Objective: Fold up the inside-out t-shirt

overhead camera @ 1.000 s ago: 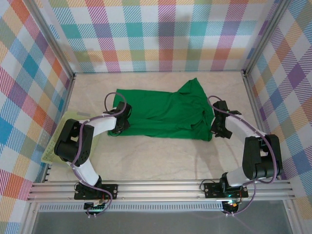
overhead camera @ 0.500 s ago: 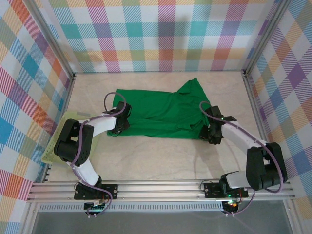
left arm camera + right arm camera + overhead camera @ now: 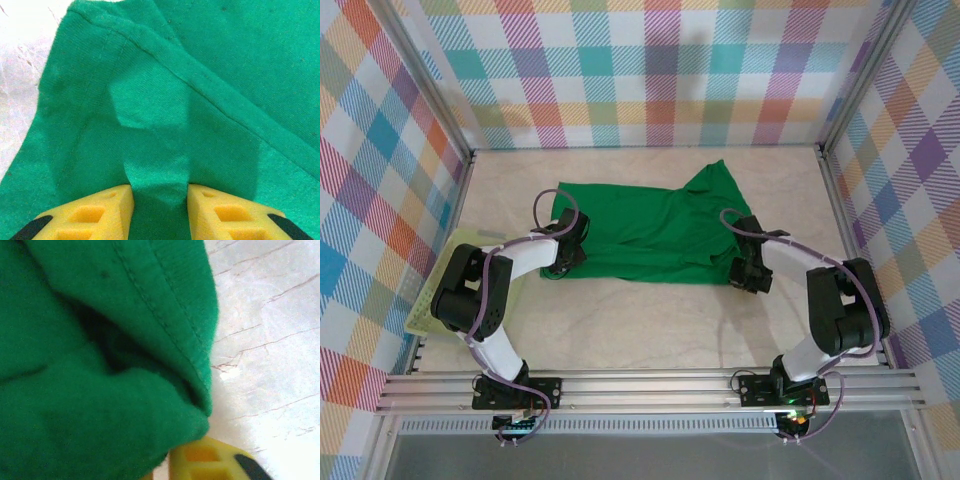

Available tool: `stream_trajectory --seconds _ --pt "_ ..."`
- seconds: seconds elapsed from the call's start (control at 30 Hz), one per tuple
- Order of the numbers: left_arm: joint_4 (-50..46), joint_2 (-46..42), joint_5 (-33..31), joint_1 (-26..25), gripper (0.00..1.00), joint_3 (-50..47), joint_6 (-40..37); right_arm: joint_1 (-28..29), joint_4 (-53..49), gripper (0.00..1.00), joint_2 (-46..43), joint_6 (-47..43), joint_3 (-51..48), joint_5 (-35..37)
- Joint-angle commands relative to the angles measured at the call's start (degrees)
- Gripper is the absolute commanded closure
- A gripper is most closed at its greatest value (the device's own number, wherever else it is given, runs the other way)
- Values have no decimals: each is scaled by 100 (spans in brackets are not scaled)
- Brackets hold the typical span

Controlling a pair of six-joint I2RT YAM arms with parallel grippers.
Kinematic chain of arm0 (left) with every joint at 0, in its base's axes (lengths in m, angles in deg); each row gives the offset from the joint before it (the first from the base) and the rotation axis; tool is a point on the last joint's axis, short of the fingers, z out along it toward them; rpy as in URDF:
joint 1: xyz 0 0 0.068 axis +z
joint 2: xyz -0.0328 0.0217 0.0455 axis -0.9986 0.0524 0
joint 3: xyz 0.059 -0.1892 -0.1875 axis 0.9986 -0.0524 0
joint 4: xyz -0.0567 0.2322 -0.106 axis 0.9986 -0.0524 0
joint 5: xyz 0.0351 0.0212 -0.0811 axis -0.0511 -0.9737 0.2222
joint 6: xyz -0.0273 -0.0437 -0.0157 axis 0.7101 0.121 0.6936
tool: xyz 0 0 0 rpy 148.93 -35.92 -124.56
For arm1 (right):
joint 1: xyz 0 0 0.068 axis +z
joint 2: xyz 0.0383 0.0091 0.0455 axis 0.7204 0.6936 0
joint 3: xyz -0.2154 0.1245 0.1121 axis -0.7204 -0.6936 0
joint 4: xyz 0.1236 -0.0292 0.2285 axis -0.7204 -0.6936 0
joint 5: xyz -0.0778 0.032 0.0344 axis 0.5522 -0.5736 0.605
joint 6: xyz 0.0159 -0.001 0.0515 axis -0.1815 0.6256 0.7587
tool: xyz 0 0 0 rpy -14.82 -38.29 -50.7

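The inside-out t-shirt (image 3: 650, 230) is bright green and lies spread across the middle of the table, one sleeve pointing to the far right. My left gripper (image 3: 558, 265) sits at its near left corner. In the left wrist view the yellow fingers (image 3: 112, 210) stand apart over the t-shirt (image 3: 225, 75), so the left gripper (image 3: 160, 192) is partly open. My right gripper (image 3: 748, 272) is at the shirt's near right corner. In the right wrist view a bunched, hemmed fold of the t-shirt (image 3: 75, 390) drapes over the right gripper (image 3: 165, 467), shut on it, leaving one yellow finger (image 3: 205, 462) showing.
A pale yellow-green mesh basket (image 3: 423, 300) lies at the left edge beside the left arm. Checked walls with metal frame posts (image 3: 840, 200) close in the pale table (image 3: 650, 330) on three sides. Bare tabletop lies between the shirt and the arm bases.
The right gripper moved left from beside the shirt onto its near right corner, opened briefly and shut on the cloth. The left gripper stayed the same.
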Motion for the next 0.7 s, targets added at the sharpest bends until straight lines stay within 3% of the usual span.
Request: stream_trajectory --seconds 0.0,0.1,0.67 --pt "-515 112 25 96 65 -242 -44 -62 -16 94 115 6 56 494" --pt "-548 106 -31 99 65 -243 -48 -145 -38 100 132 41 81 540" --pt "-623 35 -158 155 65 -289 18 -647 -631 100 -135 -201 444 1651"
